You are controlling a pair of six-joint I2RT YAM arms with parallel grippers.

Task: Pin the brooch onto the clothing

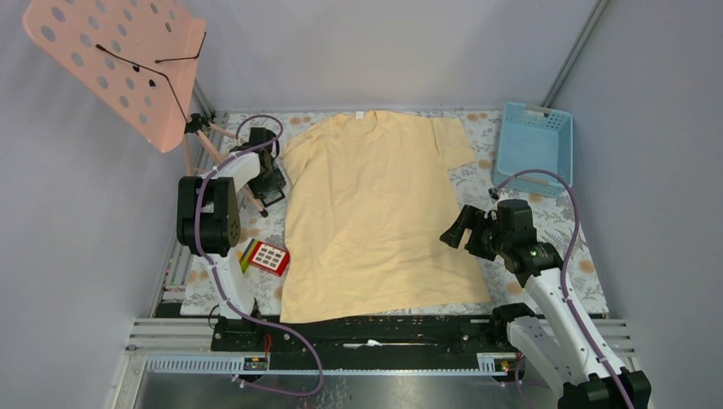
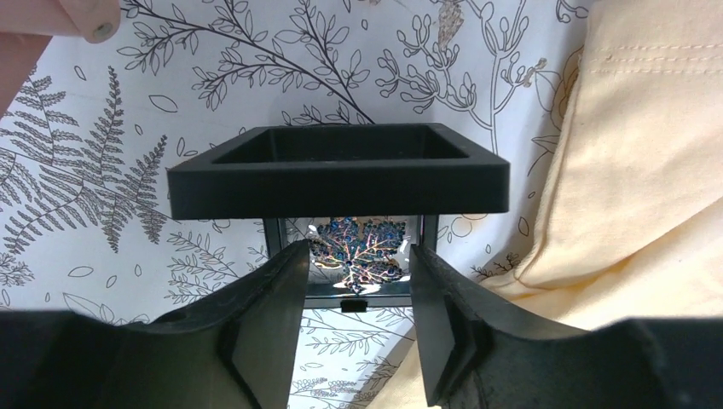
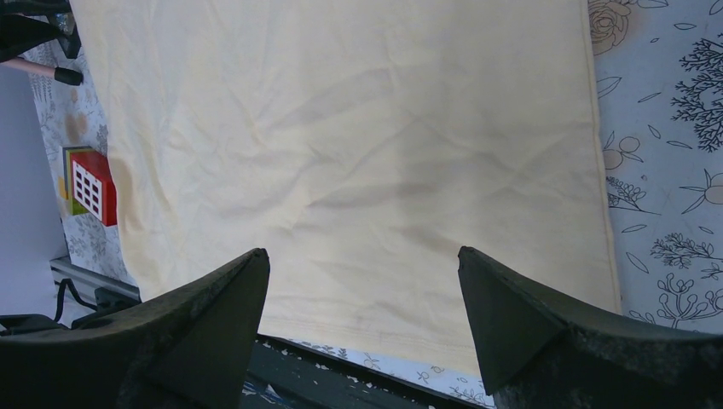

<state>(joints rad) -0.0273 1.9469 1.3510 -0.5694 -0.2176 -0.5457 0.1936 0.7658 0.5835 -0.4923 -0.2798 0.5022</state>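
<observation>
The brooch (image 2: 365,245), a glittering blue leaf-shaped ornament, lies inside a small black box (image 2: 338,181) whose lid stands raised, on the patterned cloth just left of the clothing. My left gripper (image 2: 360,250) is half open and down at the box, one finger on each side of the brooch, its left fingertip (image 2: 294,260) at the ornament's edge. The clothing (image 1: 375,213), a pale yellow T-shirt, lies flat in the middle of the table. My right gripper (image 1: 454,230) hangs open above the shirt's lower right part (image 3: 341,128), holding nothing.
A red keypad-like toy (image 1: 268,256) sits by the shirt's lower left hem. A light blue basket (image 1: 535,145) stands at the back right. A pink perforated music stand (image 1: 119,60) rises at the back left, one foot (image 2: 94,25) near the box.
</observation>
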